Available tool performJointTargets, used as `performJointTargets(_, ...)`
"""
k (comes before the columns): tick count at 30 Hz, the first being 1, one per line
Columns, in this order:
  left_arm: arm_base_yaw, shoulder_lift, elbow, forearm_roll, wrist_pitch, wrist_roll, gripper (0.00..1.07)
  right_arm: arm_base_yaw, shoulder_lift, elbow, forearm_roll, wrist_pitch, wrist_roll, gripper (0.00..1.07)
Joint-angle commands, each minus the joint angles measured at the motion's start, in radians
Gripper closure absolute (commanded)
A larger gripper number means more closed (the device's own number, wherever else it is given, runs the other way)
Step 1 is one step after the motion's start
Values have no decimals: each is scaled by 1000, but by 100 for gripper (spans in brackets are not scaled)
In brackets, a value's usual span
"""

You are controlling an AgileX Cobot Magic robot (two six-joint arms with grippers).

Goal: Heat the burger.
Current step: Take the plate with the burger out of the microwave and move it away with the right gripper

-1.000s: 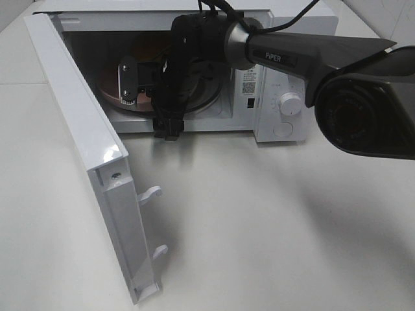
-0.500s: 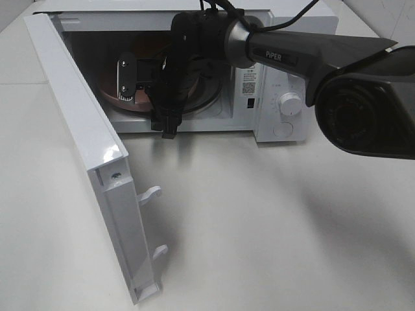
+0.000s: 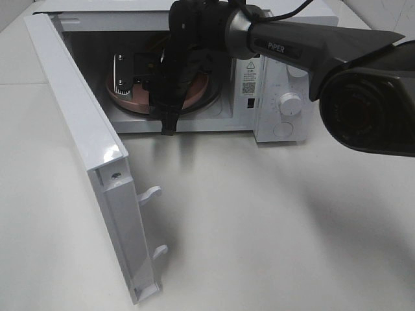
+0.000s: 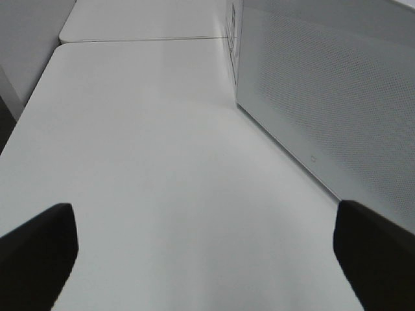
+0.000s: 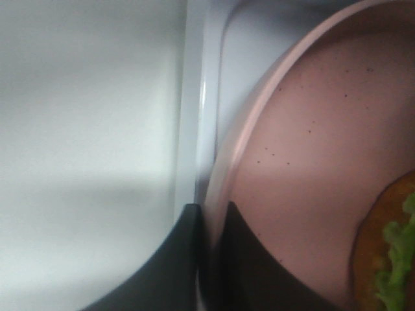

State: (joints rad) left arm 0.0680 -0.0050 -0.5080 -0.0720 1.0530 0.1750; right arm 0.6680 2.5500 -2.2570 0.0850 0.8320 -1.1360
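The pink plate (image 3: 130, 98) lies inside the open microwave (image 3: 295, 45). My right gripper (image 3: 123, 83) reaches into the cavity, shut on the plate's rim. In the right wrist view its two dark fingers (image 5: 175, 259) pinch the pink plate (image 5: 305, 162) at its edge, where the right gripper (image 5: 206, 223) meets the rim. The burger (image 5: 389, 246), an orange bun with green lettuce, sits on the plate; in the high view the arm hides it. My left gripper (image 4: 204, 259) hangs open over bare table beside the microwave's side wall.
The microwave door (image 3: 84, 136) stands swung out to the left, its latch hooks (image 3: 150, 193) pointing over the table. Control dials (image 3: 290, 103) are on the right front panel. The white table (image 3: 272, 227) spreads in front.
My right gripper's fingers have closed onto the plate's rim, and the wrist has shifted slightly up and deeper into the cavity. The left gripper has stayed open and still.
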Motion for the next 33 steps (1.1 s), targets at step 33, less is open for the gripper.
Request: performJointTargets(33, 2, -17, 1, -7, -5, -4, 4, -4, -202, 213, -49, 167, -27, 107)
